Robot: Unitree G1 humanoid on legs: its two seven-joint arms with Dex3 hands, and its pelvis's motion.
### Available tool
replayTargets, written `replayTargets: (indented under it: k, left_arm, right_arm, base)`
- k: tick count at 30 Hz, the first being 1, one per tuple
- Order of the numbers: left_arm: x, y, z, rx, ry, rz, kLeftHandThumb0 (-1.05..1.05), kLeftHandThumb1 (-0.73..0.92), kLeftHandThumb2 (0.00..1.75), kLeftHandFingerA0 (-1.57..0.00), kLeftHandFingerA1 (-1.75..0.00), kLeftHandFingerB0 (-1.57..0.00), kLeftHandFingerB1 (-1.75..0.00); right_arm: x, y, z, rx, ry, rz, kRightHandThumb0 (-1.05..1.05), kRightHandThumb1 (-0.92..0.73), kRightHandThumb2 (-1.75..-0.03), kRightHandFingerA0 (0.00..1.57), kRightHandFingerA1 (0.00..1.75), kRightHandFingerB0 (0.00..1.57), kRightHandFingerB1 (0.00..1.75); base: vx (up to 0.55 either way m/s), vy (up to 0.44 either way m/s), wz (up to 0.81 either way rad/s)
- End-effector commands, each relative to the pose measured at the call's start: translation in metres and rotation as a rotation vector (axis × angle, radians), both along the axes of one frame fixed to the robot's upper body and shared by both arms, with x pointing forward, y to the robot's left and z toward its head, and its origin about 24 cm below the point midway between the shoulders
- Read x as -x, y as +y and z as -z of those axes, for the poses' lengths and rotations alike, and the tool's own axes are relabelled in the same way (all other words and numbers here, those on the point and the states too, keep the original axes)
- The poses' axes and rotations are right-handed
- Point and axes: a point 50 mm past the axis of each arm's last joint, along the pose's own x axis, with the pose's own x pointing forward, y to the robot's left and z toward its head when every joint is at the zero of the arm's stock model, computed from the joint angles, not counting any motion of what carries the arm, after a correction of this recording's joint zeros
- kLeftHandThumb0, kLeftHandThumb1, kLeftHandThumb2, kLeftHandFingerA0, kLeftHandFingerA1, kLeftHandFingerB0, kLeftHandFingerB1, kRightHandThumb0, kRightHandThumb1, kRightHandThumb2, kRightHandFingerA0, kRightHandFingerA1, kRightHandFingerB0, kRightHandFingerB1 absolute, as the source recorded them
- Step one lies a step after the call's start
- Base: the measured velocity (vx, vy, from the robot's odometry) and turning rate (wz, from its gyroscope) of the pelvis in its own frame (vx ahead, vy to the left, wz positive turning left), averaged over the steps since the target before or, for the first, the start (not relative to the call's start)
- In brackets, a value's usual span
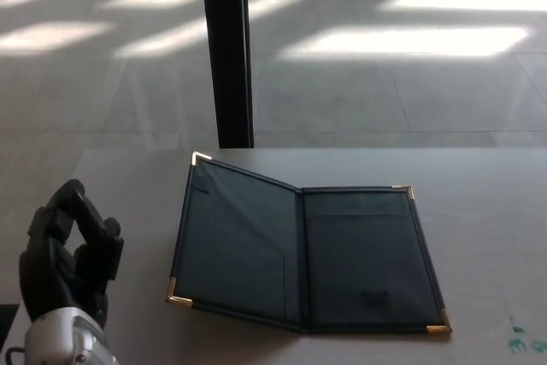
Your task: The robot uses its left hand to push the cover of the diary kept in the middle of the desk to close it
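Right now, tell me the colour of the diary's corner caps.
Gold, on a dark diary; head view shows the corner caps best.

One camera is looking down from the robot's head, facing forward over the desk (pixel 479 211) to the sunlit floor (pixel 385 83) and a dark post (pixel 226 49) beyond. It is sitting close, with the diary (pixel 303 254) filling the middle and the left hand (pixel 68 267) entering at lower left.

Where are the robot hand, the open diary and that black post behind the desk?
robot hand (pixel 70 258): head view, on the dark knuckles of the left hand.
diary (pixel 359 254): head view, on the inside of its right cover.
black post (pixel 226 49): head view, midway up its shaft.
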Motion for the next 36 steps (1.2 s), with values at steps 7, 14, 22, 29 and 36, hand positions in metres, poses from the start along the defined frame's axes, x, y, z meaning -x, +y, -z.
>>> replayTargets:
  k: [7, 14, 22, 29, 36]
  left_arm:
    - [0.031, -0.073, 0.056, 0.412, 0.326, 0.110, -0.86, 0.92, 0.86, -0.14, -0.54, -0.11, -0.45]
    - [0.028, -0.072, 0.062, 0.364, 0.344, 0.114, -0.89, 0.92, 0.81, -0.13, -0.53, -0.11, -0.45]
    - [0.026, -0.086, 0.066, 0.386, 0.382, 0.157, -0.88, 0.92, 0.81, -0.18, -0.57, -0.08, -0.42]
    - [0.028, -0.113, 0.068, 0.447, 0.395, 0.274, -0.39, 0.52, 1.14, 0.00, -0.53, 0.00, -0.52]
    - [0.028, -0.143, 0.060, 0.491, 0.397, 0.355, -0.91, 0.92, 0.81, -0.16, -0.55, -0.05, -0.40]
  right_arm:
    - [-0.005, -0.004, -0.006, 0.002, -0.016, 0.006, -1.01, -0.87, -0.68, 0.93, 0.72, 0.63, 0.56]
    - [-0.011, -0.003, -0.009, 0.005, -0.027, 0.013, -0.99, -0.88, -0.67, 0.92, 0.70, 0.63, 0.53]
    - [-0.014, -0.003, -0.010, -0.003, -0.039, -0.001, -1.00, -0.88, -0.67, 0.91, 0.73, 0.63, 0.56]
    - [-0.013, -0.006, -0.012, 0.000, -0.047, -0.001, -1.05, -0.67, -0.96, 0.87, 0.73, 0.60, 0.58]
    - [-0.012, -0.007, -0.011, 0.009, -0.030, 0.003, -1.01, -0.88, -0.68, 0.91, 0.71, 0.64, 0.56]
  base:
    - [0.00, 0.000, 0.00]
    - [0.00, 0.000, 0.00]
    - [0.00, 0.000, 0.00]
    - [0.00, 0.000, 0.00]
    - [0.00, 0.000, 0.00]
